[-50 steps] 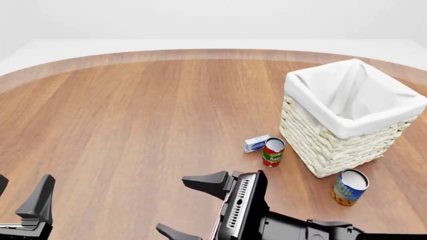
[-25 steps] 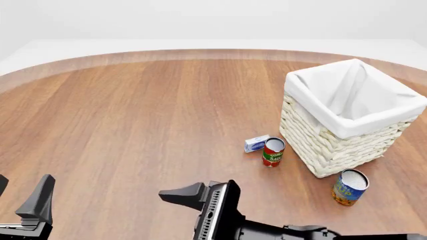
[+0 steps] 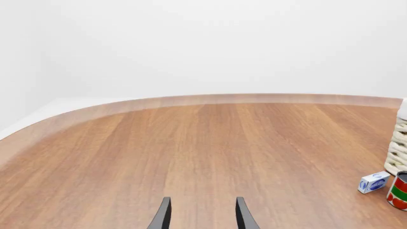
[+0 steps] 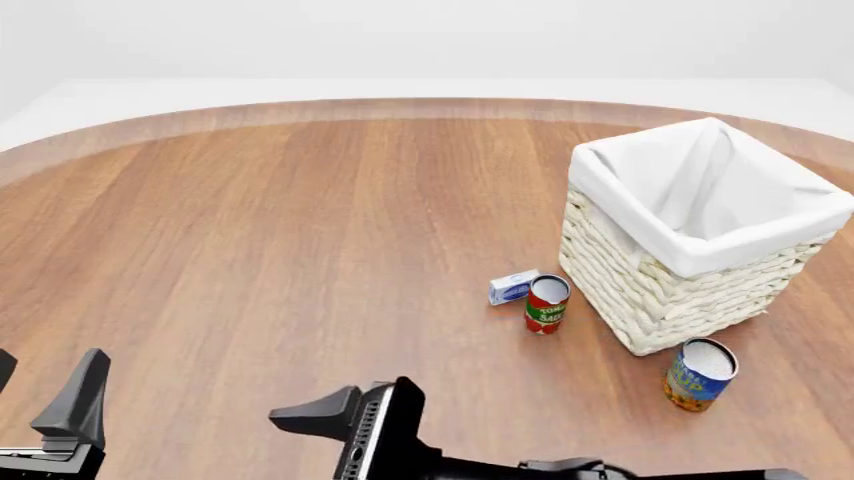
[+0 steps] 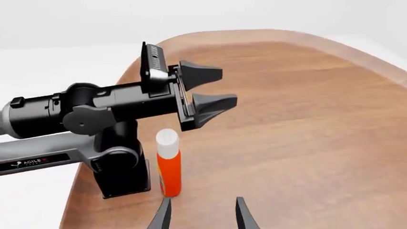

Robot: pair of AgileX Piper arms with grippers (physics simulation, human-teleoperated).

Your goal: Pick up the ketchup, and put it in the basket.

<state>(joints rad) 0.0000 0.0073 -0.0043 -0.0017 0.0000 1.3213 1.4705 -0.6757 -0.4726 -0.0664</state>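
Note:
The ketchup (image 5: 168, 168), a red-orange bottle with a white cap, shows only in the right wrist view. It stands upright beside the left arm's black base (image 5: 121, 177), near the table's edge. My right gripper (image 5: 202, 217) is open and empty, pointing at the bottle from a short distance. In the front view the right gripper (image 4: 320, 418) lies low at the bottom centre, turned to the left. My left gripper (image 4: 43, 388) is open and empty at the bottom left; it also shows in the right wrist view (image 5: 207, 89). The basket (image 4: 694, 290) stands at the right.
A red-and-green tomato sauce can (image 4: 546, 304) and a small white-and-blue box (image 4: 513, 287) stand just left of the basket. A blue-and-orange can (image 4: 699, 374) stands in front of it. The left wrist view shows the basket's edge (image 3: 399, 143), the box (image 3: 373, 182) and the can (image 3: 399, 192).
My right gripper has swung to the left and lower in the front view. The left gripper, basket and cans have not moved.

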